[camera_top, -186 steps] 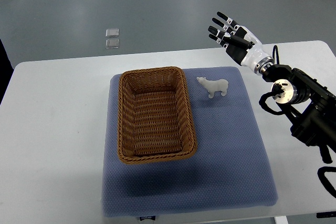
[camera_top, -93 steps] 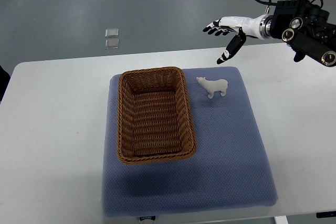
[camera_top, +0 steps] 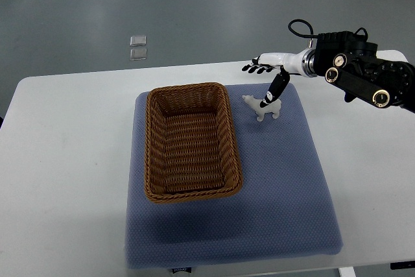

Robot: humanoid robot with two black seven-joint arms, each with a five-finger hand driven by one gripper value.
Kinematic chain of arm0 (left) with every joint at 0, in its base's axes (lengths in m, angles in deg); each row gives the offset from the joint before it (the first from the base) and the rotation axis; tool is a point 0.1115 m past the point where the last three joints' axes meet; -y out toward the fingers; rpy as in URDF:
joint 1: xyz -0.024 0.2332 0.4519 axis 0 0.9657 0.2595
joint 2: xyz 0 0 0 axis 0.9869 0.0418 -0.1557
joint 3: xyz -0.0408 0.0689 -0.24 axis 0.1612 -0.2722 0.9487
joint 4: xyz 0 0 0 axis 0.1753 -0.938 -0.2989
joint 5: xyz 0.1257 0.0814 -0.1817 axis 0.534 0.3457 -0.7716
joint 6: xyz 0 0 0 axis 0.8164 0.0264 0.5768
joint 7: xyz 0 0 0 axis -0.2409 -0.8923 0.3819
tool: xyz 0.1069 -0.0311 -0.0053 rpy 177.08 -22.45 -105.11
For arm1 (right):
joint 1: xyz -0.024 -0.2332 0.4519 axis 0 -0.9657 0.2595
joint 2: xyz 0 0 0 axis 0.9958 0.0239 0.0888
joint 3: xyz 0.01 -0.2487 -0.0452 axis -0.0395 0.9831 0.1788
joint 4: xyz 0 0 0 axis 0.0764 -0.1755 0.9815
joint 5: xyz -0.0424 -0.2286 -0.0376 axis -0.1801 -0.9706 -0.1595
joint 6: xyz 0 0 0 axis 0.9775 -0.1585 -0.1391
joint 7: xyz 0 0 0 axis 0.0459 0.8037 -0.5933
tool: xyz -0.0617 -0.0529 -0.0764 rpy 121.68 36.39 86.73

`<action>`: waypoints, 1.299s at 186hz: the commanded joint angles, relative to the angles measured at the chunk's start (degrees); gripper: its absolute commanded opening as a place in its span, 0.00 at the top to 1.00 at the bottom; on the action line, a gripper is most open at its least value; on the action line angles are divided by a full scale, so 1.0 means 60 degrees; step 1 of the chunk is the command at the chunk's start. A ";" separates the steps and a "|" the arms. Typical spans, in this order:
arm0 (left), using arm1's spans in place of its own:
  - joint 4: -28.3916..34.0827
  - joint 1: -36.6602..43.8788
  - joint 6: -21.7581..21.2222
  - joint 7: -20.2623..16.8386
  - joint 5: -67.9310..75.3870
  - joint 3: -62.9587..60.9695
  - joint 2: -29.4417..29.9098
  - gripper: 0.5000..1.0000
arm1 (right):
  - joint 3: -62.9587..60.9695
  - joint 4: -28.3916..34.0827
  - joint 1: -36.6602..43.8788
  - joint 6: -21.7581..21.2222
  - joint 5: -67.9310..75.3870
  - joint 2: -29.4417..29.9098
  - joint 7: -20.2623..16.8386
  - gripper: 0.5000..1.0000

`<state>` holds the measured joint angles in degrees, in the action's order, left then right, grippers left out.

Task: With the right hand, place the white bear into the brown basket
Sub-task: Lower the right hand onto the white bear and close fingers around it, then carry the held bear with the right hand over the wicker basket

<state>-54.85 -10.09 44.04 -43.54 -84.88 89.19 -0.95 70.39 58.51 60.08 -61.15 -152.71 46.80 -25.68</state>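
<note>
A: Where is the right hand (camera_top: 267,77) seen?

B: It is reached in from the right edge of the top view, palm turned down, above the far right corner of the blue mat (camera_top: 285,192). The fingers (camera_top: 254,67) are held spread and stretched toward the left, and the thumb (camera_top: 275,89) is pointed down toward the near side. Nothing is grasped.

A: And where is the white bear (camera_top: 262,106) found?

B: It is stood upright on the mat, directly under the hand. The thumb tip is seen against the bear's back; whether it is touched cannot be told from this steep angle. The bear's head is pointed away from the arm, toward the basket.

A: How is the brown basket (camera_top: 192,189) placed relative to the hand?

B: It is laid on the same mat, beyond the fingertips on the side away from the arm, and it stretches from there toward the robot. Its near wall is just beside the bear, a narrow strip of mat being left between them. Nothing is seen inside it.

A: What else is shown?

B: The mat is spread on a white worktop (camera_top: 65,160). Two small clear squares (camera_top: 138,47) are seen on the grey floor well beyond the basket
</note>
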 commanded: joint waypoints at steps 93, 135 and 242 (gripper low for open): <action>-0.0012 0.0003 0.0000 0.0000 -0.0001 0.0000 0.0000 0.00 | 0.0160 -0.0257 -0.0741 0.0674 -0.0357 0.0440 0.0042 0.57; -0.0012 0.0003 0.0000 0.0000 -0.0001 0.0000 0.0000 0.00 | 0.0175 -0.0389 -0.0829 0.0777 -0.0518 0.0440 0.0086 1.00; 0.0003 0.0003 -0.0015 0.0000 -0.0001 0.0000 0.0000 0.00 | 0.0102 0.1604 0.1075 -0.0234 -0.0196 -0.1186 0.0072 1.00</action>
<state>-54.83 -10.08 43.96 -43.53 -84.88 89.19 -0.95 71.05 63.34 62.66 -60.78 -154.90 43.15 -24.94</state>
